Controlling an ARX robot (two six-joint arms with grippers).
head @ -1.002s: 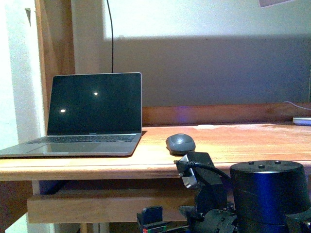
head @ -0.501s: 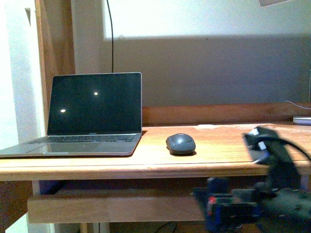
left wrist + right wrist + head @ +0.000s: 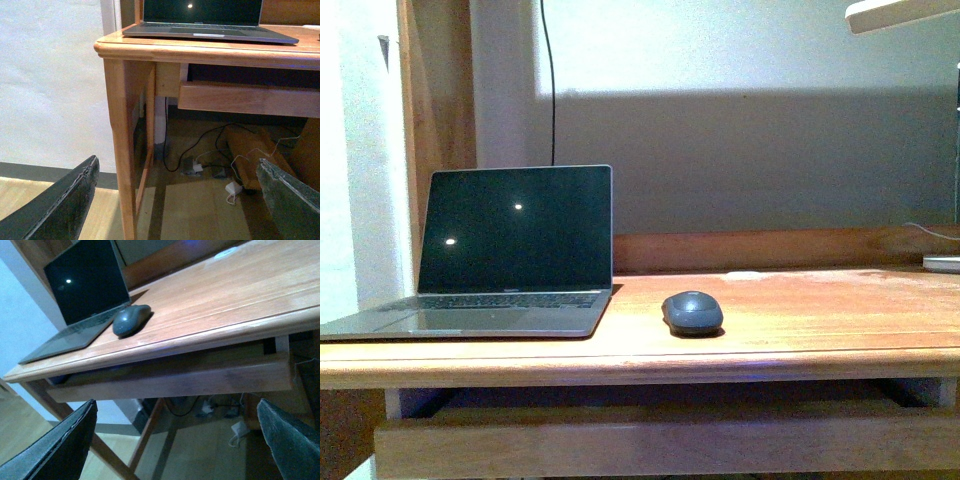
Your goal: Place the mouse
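Observation:
The dark grey oval mouse point(image 3: 692, 312) lies on the wooden desk point(image 3: 800, 320), just right of the open laptop point(image 3: 510, 250). It also shows in the right wrist view point(image 3: 131, 319), resting on the desk top beside the laptop point(image 3: 85, 290). Neither arm shows in the front view. My right gripper point(image 3: 175, 450) is open and empty, below the desk's front edge and apart from the mouse. My left gripper point(image 3: 175, 210) is open and empty, low by the desk's left leg point(image 3: 122, 150). The mouse is out of the left wrist view.
A small flat white disc point(image 3: 742, 275) lies at the back of the desk. A white object point(image 3: 942, 263) sits at the far right edge. A drawer front point(image 3: 660, 440) runs under the desk top. Cables and adapters point(image 3: 215, 170) lie on the floor underneath.
The right arm, which showed at the lower right of the front view, has dropped out of that view. The front view has shifted slightly. The mouse has stayed in place.

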